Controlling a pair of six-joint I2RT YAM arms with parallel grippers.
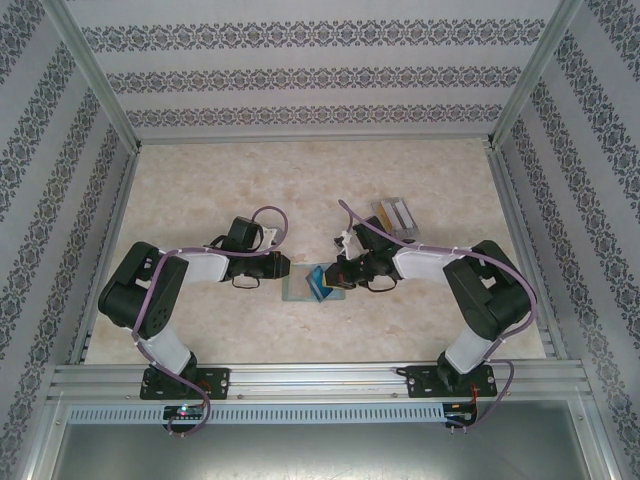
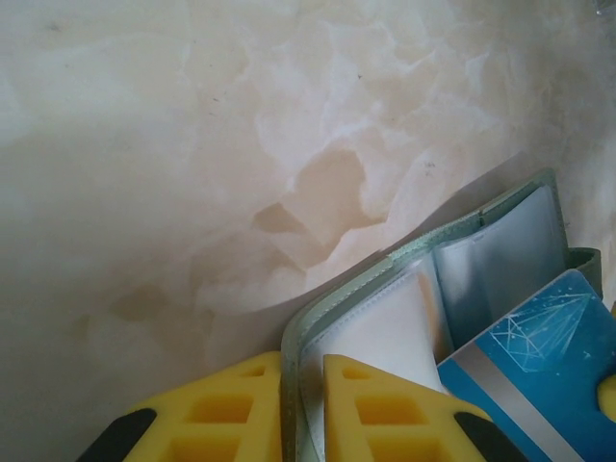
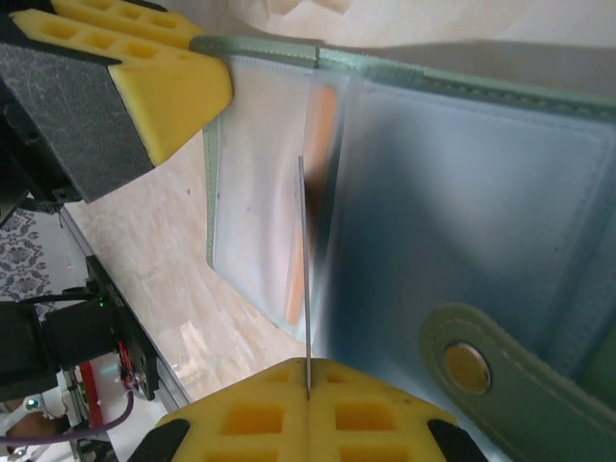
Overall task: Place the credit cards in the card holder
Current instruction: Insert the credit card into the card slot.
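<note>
At the edge of the card holder (image 2: 500, 241), your left tool (image 2: 303, 375) is pinching its cover while your right tool (image 3: 308, 375) is gripping a blue credit card (image 2: 539, 366) over its pockets.

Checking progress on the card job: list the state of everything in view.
card holder: open on the table
left pincer: shut on the card holder's edge
blue card: gripped, over the open card holder
right pincer: shut on the blue card
tray: resting on the table, untouched
</note>
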